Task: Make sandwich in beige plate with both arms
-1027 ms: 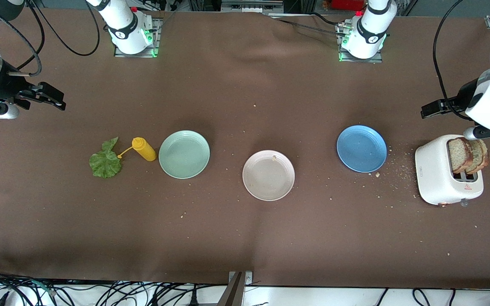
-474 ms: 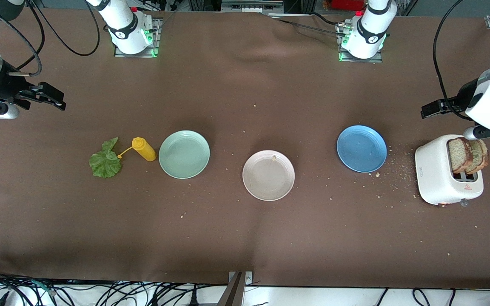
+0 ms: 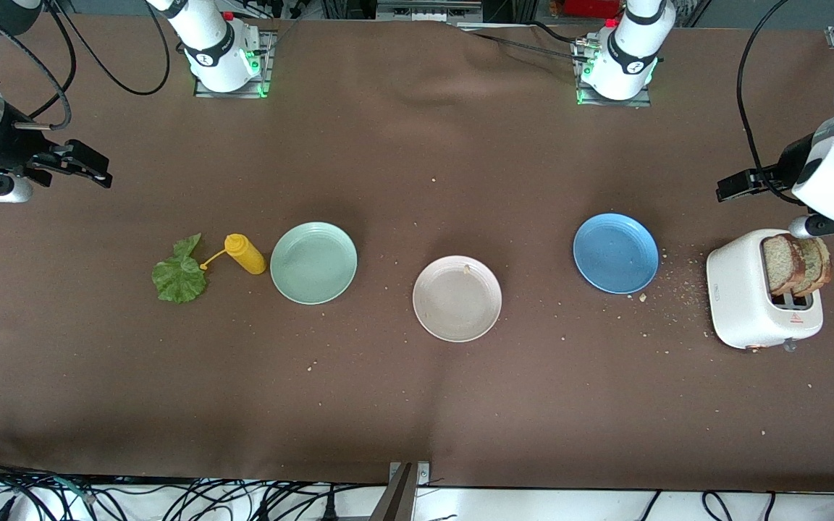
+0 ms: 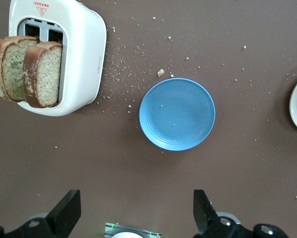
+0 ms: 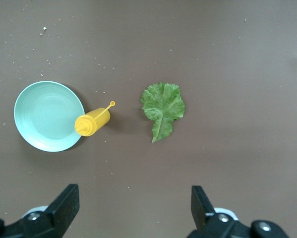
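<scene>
Crumbs were scattered over the brown tablecloth, thickest between the blue plate and the white toaster. The beige plate was seen nearest the front camera, bare but for a crumb at its rim, between the mint-green plate and the blue one. Two bread slices were standing upright in the toaster's slots at the left arm's end. The lettuce leaf was laid flat beside an upright yellow squeeze bottle, which was standing just short of the mint-green plate. The toaster's red warning label was shown in the left wrist view. The left gripper was held spread wide, empty, over bare cloth near the blue plate. The right gripper was likewise spread and empty, over the cloth near the lettuce.
</scene>
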Tool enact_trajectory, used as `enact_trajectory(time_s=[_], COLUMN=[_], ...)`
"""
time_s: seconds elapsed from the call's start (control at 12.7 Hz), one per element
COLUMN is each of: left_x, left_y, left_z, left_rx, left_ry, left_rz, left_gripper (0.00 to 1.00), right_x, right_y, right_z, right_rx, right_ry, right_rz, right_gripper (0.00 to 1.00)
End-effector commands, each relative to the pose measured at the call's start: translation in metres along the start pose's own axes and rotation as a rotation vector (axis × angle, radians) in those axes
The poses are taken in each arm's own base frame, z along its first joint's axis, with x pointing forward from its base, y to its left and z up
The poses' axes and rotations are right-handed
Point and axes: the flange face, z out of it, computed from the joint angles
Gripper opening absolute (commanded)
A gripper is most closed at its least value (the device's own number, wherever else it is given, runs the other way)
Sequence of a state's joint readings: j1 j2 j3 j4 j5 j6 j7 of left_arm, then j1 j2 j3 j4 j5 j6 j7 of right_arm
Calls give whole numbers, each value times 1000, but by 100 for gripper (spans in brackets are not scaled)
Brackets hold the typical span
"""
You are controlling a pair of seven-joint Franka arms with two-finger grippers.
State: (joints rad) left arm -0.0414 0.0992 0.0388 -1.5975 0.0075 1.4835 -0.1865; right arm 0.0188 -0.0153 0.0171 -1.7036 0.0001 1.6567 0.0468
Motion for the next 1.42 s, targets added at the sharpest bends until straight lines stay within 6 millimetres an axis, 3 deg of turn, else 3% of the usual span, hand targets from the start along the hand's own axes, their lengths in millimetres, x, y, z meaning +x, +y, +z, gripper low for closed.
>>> enact_trajectory(time_s=[0.0,1.34], left_x=[-1,0], left_y=[0,1], left_z=[-4,-4], left_rx=[-29,-27], left_ry=[-12,-13], left_rz=[7,9], left_gripper=[100,100], right_x=[1,2], right_y=[-3,-4], right_z=[-4,-4], right_rx=[15,13], right_ry=[-5,-6], right_rz=[10,5], right_gripper=[100,100])
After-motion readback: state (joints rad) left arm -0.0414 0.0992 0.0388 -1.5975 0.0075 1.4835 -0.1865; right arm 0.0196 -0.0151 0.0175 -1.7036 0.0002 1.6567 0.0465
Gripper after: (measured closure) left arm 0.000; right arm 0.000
